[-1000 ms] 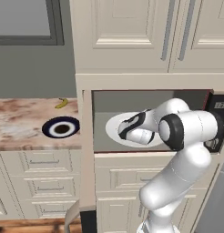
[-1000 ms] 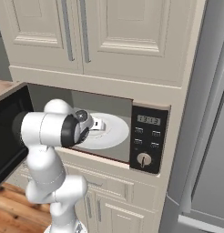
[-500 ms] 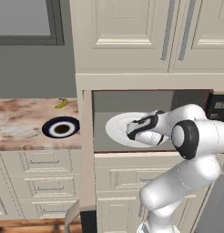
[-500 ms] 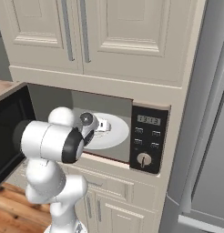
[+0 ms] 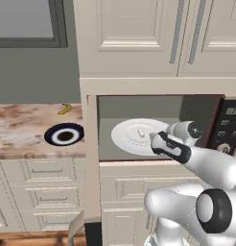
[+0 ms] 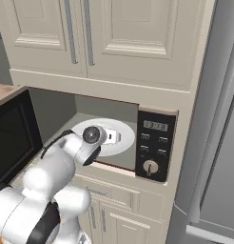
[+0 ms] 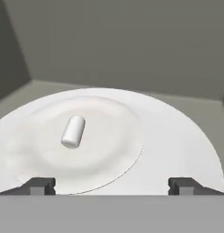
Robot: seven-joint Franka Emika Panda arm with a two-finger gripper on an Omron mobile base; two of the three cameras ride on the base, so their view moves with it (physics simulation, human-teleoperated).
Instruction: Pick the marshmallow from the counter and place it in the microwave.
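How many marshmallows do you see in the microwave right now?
1. The marshmallow lies on its side on the white plate inside the microwave. None appears hidden.

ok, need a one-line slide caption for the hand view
Marshmallow lying on its side on the microwave's white round plate, open gripper fingertips clear of it.
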